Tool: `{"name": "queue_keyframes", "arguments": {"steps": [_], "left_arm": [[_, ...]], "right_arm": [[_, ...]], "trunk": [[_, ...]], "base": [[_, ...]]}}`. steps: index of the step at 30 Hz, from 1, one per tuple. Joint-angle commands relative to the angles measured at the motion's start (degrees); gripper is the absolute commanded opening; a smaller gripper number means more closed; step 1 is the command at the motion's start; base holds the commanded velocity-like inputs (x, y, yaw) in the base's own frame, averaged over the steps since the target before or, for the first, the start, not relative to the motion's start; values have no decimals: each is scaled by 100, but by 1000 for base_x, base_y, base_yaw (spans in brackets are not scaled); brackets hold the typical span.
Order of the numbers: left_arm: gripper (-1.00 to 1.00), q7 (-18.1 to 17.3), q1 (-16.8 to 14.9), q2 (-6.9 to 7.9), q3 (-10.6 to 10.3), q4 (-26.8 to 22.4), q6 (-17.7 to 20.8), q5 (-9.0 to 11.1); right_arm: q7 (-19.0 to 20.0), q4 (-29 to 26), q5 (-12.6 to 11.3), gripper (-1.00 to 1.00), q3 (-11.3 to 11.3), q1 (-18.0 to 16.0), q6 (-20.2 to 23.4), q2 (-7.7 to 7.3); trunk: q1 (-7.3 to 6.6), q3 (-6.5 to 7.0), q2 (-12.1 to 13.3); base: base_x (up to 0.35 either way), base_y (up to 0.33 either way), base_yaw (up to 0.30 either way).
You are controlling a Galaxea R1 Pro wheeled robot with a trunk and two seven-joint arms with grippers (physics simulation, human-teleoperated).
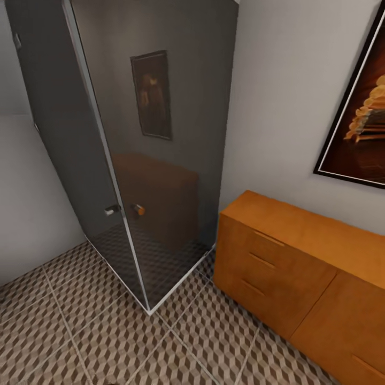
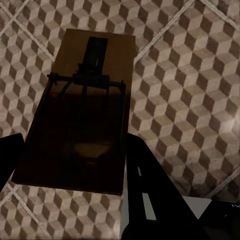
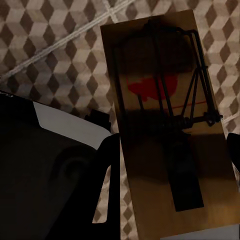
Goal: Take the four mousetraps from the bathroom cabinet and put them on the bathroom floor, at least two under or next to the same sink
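A brown wooden mousetrap (image 2: 82,110) with a dark wire bar sits between the fingers of my left gripper (image 2: 72,150), which is shut on it above the cube-patterned bathroom floor (image 2: 190,85). My right gripper (image 3: 172,145) is shut on a second mousetrap (image 3: 165,115), a board with a red mark under its wire, also over the tiles (image 3: 50,45). In the head view the orange-brown cabinet (image 1: 278,267) stands against the right wall with its drawer fronts closed. The sink is out of view.
A dark glass shower enclosure (image 1: 149,160) with a small door knob (image 1: 138,209) fills the corner left of the cabinet. A framed picture (image 1: 363,117) hangs above the cabinet. Patterned floor (image 1: 80,331) stretches in front of both.
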Motion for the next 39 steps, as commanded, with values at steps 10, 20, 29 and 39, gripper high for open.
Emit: {"name": "queue_keyframes", "arguments": {"steps": [10, 20, 29, 39], "left_arm": [[-100, -3, 0, 0, -1, 6, 7, -13], [-100, -3, 0, 0, -1, 23, 0, -14], [-100, -3, 0, 0, -1, 24, 0, -10], [-100, -3, 0, 0, -1, 24, 7, -8]], "right_arm": [[6, 0, -13, -100, 0, 0, -1, 0], [6, 0, -13, -100, 0, -1, -1, -7], [6, 0, -13, -100, 0, 0, -1, -9], [6, 0, -13, -100, -8, -2, -1, -21]], "trunk": [[0, 27, 0], [0, 53, 0], [0, 77, 0], [0, 103, 0]], "base": [[0, 0, 281], [0, 0, 281], [0, 0, 281], [0, 0, 281]]}}
